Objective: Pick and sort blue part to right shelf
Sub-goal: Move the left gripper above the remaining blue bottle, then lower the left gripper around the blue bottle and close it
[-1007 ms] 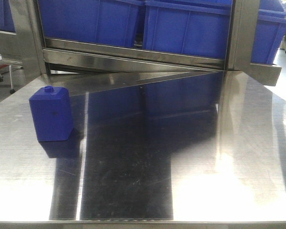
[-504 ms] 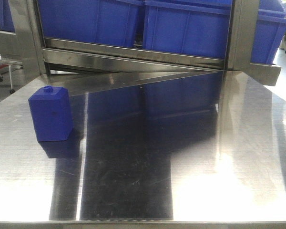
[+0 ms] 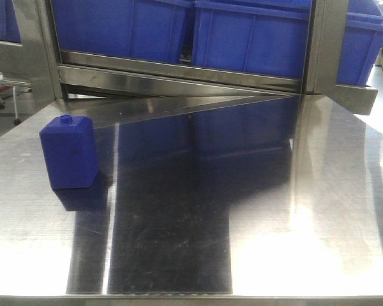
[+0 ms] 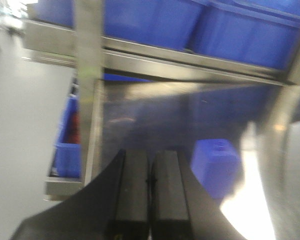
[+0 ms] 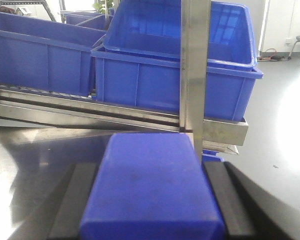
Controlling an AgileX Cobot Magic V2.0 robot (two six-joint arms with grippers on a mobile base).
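In the right wrist view my right gripper (image 5: 149, 169) is shut on the blue part (image 5: 152, 190). Only a flat dark-blue face of the part shows between the black fingers (image 5: 72, 200), and its cap is hidden. Just ahead stands the right shelf (image 5: 90, 112), a steel rack with a flat front rail, also in the front view (image 3: 179, 71). My left gripper (image 4: 150, 172) is shut with nothing between its pads, well above the table's left side. Neither gripper appears in the front view.
A squat blue block with a tiny round knob (image 3: 69, 156) stands on the steel table (image 3: 274, 210) at the left, just right of the left gripper (image 4: 215, 162). Large blue bins (image 5: 175, 75) fill the rack. An upright steel post (image 5: 195, 65) stands directly ahead of the right gripper.
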